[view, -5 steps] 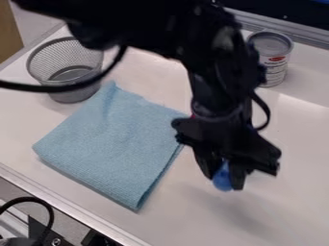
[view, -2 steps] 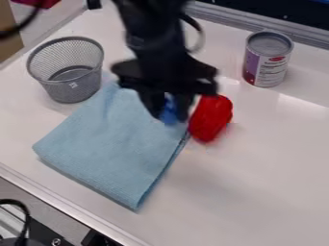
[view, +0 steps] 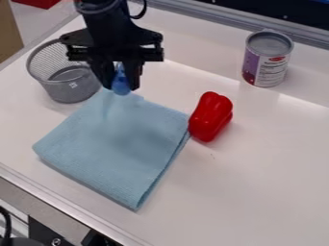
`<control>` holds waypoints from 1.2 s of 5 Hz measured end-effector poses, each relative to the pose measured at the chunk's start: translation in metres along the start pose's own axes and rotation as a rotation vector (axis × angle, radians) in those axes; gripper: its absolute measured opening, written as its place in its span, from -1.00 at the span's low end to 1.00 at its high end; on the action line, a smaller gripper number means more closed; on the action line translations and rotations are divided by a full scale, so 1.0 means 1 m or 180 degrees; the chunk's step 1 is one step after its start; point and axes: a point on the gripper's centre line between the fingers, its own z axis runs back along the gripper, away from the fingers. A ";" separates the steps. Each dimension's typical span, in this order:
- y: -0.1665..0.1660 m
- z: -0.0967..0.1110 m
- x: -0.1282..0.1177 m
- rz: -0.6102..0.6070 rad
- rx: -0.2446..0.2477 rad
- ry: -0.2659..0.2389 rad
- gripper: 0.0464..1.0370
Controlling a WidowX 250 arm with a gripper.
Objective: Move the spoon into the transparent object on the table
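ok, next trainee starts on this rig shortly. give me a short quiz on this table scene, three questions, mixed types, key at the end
1. True or false: in the picture, the red pepper lies to the right of the folded cloth.

2. Multiple choice: what colour is the held item in the gripper?
A) yellow
B) blue
C) green

3. Fill in the blank, choosing "upright" or "on its side": the wire mesh cup stands ____.

Key: 1 true; 2 B; 3 upright
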 end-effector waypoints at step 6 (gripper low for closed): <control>0.081 -0.023 0.032 0.0889 0.0150 0.0519 -0.33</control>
